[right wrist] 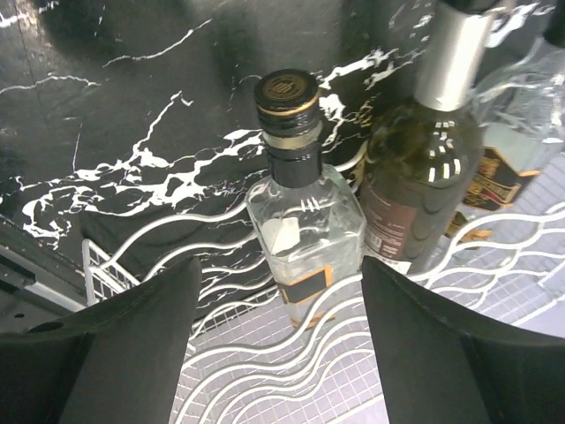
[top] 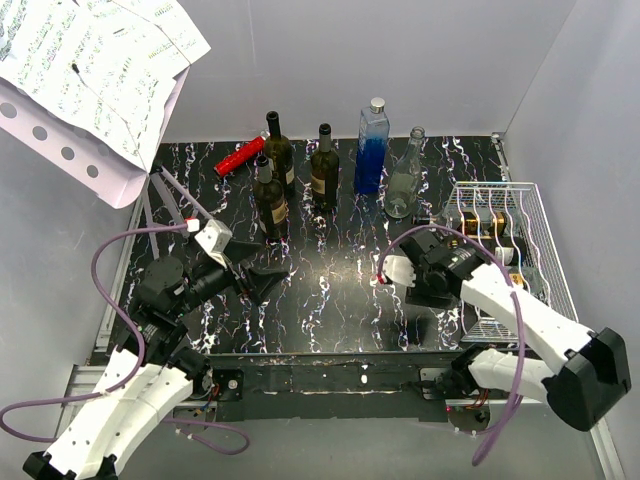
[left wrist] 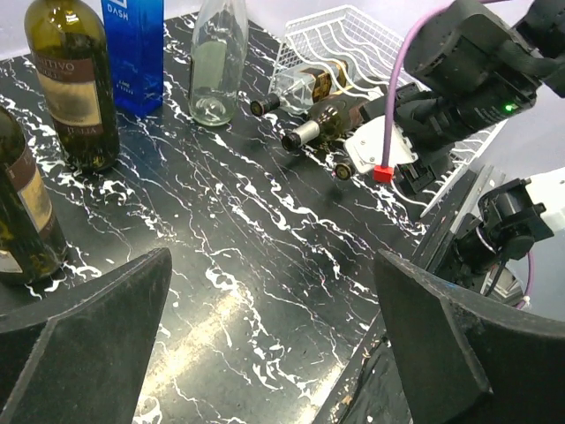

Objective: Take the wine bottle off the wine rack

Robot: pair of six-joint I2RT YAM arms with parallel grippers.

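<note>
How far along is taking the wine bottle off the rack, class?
Done: nothing; bottles lie in the wine rack. In hand: the right tool, open, hovers over the clear black-capped bottle. Left: grip it, lift it out. The left tool is open over the table.

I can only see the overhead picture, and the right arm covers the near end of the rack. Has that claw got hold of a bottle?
Observer: No. Its wrist camera shows the right gripper open. A clear bottle with a black cap lies ahead between its fingers, not gripped.
Visitor: Is that bottle on its own there?
Observer: No. A dark bottle with a silver neck lies close beside it, and both rest on the rack.
</note>
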